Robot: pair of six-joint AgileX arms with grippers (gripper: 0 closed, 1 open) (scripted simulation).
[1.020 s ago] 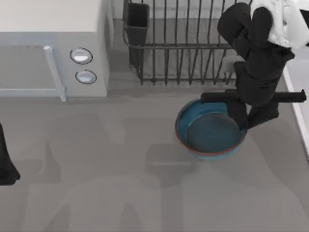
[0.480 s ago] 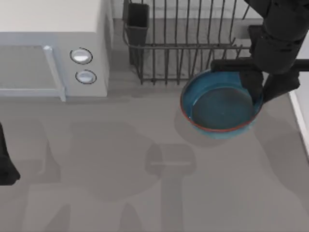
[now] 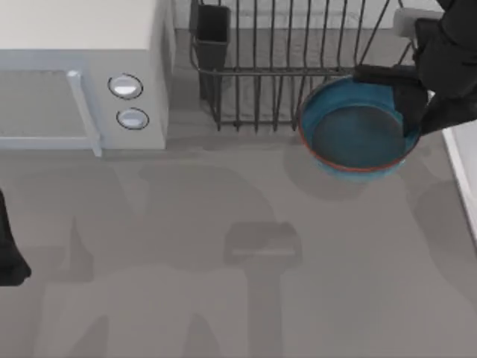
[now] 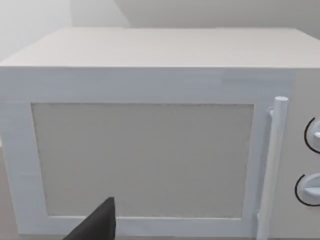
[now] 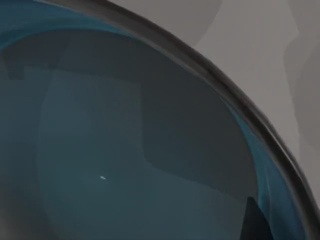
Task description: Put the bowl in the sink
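Right gripper pinches the round blue bowl's rim aloft; best carried level toward the pale rectangular sink.

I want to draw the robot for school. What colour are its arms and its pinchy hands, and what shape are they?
Both are matte black. The right arm is chunky with rounded blocks, one pale grey-white piece near the top view's upper edge, and a flat black bar sticking sideways above the right gripper, whose fingers are short, thick prongs. The left arm is a plain black shape at the table's left.
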